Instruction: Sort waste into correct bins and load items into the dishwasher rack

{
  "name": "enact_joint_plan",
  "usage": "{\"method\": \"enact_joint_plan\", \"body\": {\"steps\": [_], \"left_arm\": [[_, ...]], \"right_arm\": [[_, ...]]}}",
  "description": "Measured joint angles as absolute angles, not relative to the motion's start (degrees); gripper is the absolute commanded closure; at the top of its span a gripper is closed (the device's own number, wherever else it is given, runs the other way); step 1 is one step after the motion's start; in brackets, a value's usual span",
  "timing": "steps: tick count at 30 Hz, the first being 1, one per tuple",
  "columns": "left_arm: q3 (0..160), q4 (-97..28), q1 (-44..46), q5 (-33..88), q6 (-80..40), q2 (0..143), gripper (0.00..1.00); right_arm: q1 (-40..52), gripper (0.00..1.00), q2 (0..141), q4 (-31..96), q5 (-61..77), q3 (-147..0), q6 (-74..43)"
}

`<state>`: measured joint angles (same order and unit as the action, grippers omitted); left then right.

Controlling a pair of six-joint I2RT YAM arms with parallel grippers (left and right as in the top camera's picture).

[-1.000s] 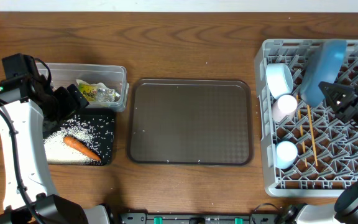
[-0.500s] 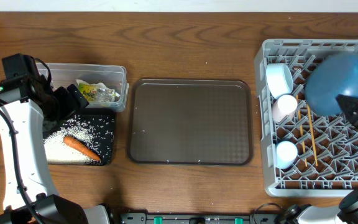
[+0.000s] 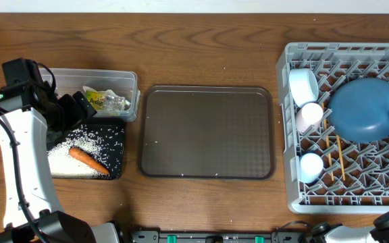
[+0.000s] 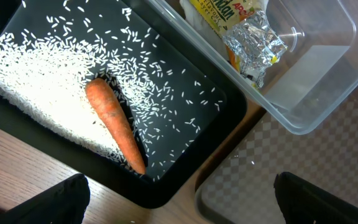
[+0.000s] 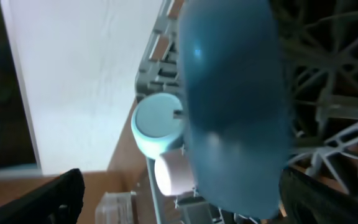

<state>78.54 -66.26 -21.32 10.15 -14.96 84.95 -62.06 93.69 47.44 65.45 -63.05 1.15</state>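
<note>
Blue plate (image 3: 365, 109) lies on rack (image 3: 350, 202) pegs, frame right. Left gripper (image 4: 179, 202) and right gripper (image 5: 179, 202) both spread. Best to draw the right one back without nudging the plate.

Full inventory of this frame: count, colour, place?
dishwasher rack: 1, grey, right
plate: 1, blue, in rack
bowl: 1, light blue, in rack
cups: 2, pinkish-white, light blue, in rack
chopsticks: 2, wooden, in rack
serving tray: 1, dark brown, centre
tub: 1, clear, left
wrapper: 1, yellow and silver, in tub
black tray: 1, beside tub
rice: loose, white, black tray
carrot: 1, orange, black tray
left end effector: 1, open, above black tray
right end effector: 1, open, by plate
</note>
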Motion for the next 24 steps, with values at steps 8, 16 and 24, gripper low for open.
{"method": "enact_joint_plan", "body": {"steps": [8, 16, 24], "left_arm": [[78.5, -66.3, -21.3, 10.2, -15.0, 84.9, 0.02], [78.5, -66.3, -21.3, 10.2, -15.0, 84.9, 0.02], [78.5, -66.3, -21.3, 10.1, -15.0, 84.9, 0.02]], "right_arm": [[-68.6, 0.01, 93.7, 43.7, 59.6, -63.0, -9.5], [-69.3, 0.01, 93.3, 37.0, 64.7, -63.0, -16.3], [-52.8, 0.01, 83.6, 38.3, 62.3, -63.0, -15.5]]}}
